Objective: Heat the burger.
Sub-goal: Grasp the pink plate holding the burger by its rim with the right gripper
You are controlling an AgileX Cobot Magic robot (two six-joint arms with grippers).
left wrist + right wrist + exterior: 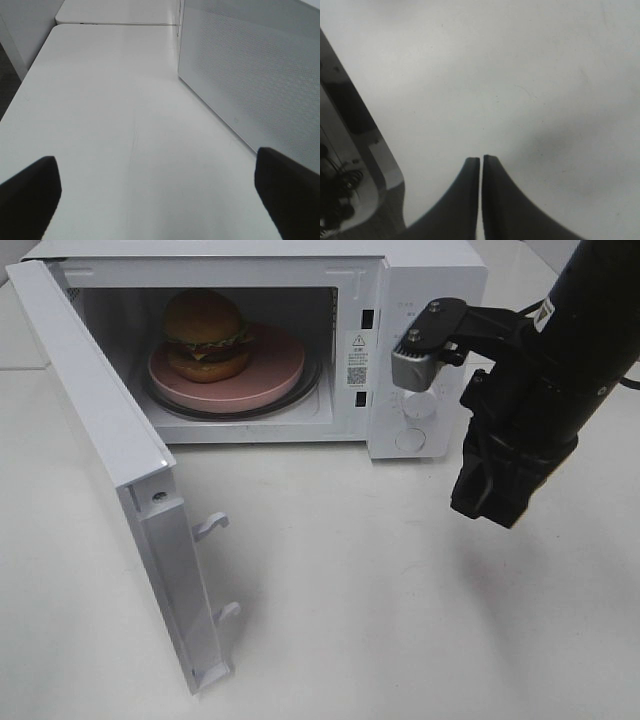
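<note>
The burger [206, 335] with a golden-brown bun sits on a round pink plate [268, 372] inside the open white microwave [425, 280]. The microwave door [100, 430] stands swung wide open to the left. My right gripper [490, 502] is shut and empty, hanging above the table in front of the microwave's control panel; its closed fingers [495, 200] show in the right wrist view over bare table. My left gripper [157, 197] is open and empty over the table beside the door's outer face [250, 70]; it is out of the exterior view.
The microwave's control knobs [420, 405] sit on the right panel, just behind my right arm [560, 350]. Door latch hooks [212, 527] stick out from the door's inner edge. The white table [380, 600] spreads in front.
</note>
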